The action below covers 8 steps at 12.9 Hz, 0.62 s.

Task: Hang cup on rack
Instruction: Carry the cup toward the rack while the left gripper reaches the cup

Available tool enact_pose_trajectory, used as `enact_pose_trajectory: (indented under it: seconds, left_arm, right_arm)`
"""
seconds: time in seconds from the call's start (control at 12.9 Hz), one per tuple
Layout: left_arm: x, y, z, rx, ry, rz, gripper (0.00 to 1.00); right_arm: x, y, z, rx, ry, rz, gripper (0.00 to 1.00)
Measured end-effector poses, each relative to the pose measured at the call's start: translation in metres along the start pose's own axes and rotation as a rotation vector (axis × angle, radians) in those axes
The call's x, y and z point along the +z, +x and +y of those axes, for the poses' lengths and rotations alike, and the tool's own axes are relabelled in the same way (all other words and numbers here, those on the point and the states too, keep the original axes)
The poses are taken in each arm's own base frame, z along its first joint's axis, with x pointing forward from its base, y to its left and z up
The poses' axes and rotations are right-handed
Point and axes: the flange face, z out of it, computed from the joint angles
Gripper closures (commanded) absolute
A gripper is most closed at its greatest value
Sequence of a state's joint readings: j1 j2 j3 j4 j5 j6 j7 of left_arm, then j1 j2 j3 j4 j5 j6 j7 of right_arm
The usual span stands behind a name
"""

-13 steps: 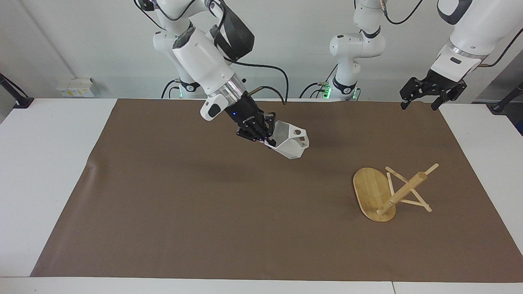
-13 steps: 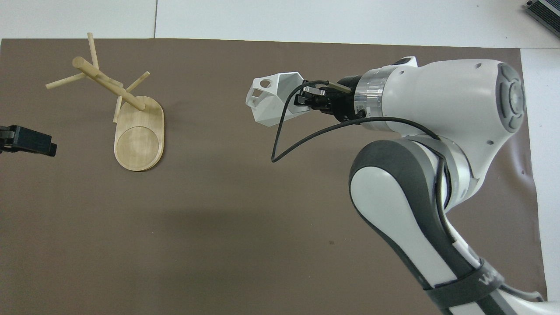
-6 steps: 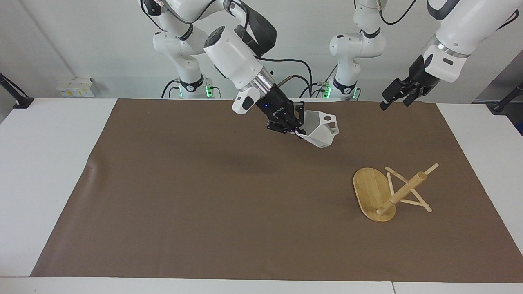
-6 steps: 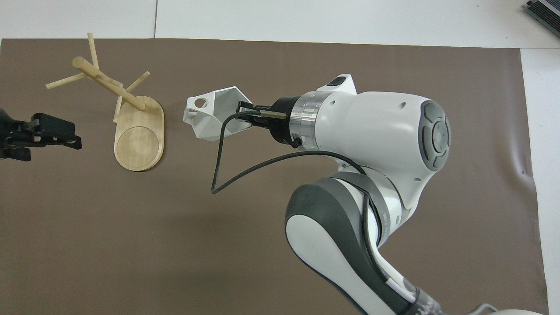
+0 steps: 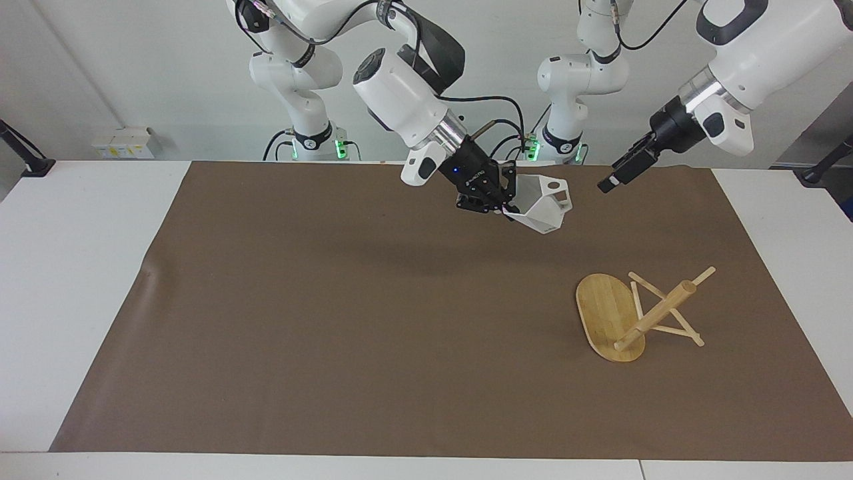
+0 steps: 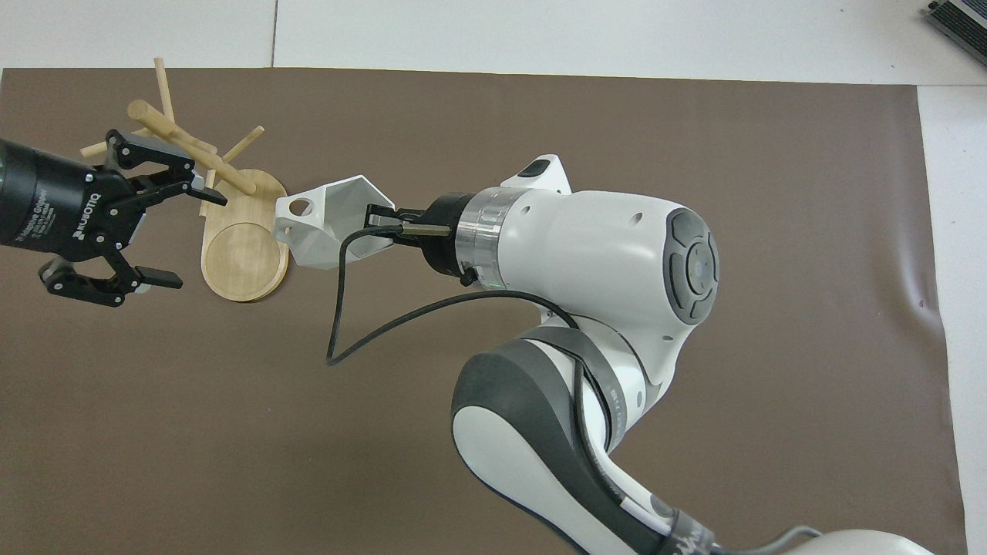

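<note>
Across the white table (image 5: 86, 267) lies a large brown mat (image 5: 373, 320), covering most of its top.

Over the mat's robot-side stretch, the right arm reaches out from its base, and its right gripper (image 5: 501, 203) (image 6: 383, 223) is clamped on the rim of the white faceted cup (image 5: 543, 208) (image 6: 324, 223). That cup hangs in the air, tilted on its side, with its blocky pierced handle (image 5: 558, 193) pointing away from the fingers toward the left arm's end of the table; its hollow looks bare inside. In the overhead view it covers the edge of the rack's base, but the facing view shows it raised and well apart from the rack.

Raised over the mat's edge at its own end of the table, the left gripper (image 5: 610, 183) (image 6: 166, 223) has its fingers spread wide with nothing between them.

Down on the mat, toward the left arm's end, stands the bamboo mug rack (image 5: 636, 313) (image 6: 231, 223) on its flat oval base (image 5: 603, 313), with thin pegs (image 5: 673, 330) branching from its round post (image 5: 656, 313) and nothing hung on them.
</note>
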State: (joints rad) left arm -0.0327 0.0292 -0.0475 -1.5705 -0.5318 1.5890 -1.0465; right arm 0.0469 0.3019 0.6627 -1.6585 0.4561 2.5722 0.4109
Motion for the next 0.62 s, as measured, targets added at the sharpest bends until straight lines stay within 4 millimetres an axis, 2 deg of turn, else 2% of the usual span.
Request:
enact_pose_trajectory:
  seconds: [0.15,0.39,0.62]
  left_arm:
    - [0.004,0.015,0.011,-0.29,-0.083,-0.05,0.0]
    - [0.009,0.041,0.013,-0.599,-0.123,-0.167,0.0]
    - [0.043,0.057,0.012,-0.754,-0.062,-0.223,0.0]
  right_arm:
    - [0.002,0.0,0.002,0.003,-0.001,-0.003,1.0]
    - [0.002,0.001,0.002,0.004,-0.001,-0.004,1.0]
    - [0.002,0.001,0.002,0.004,-0.001,-0.003,1.0]
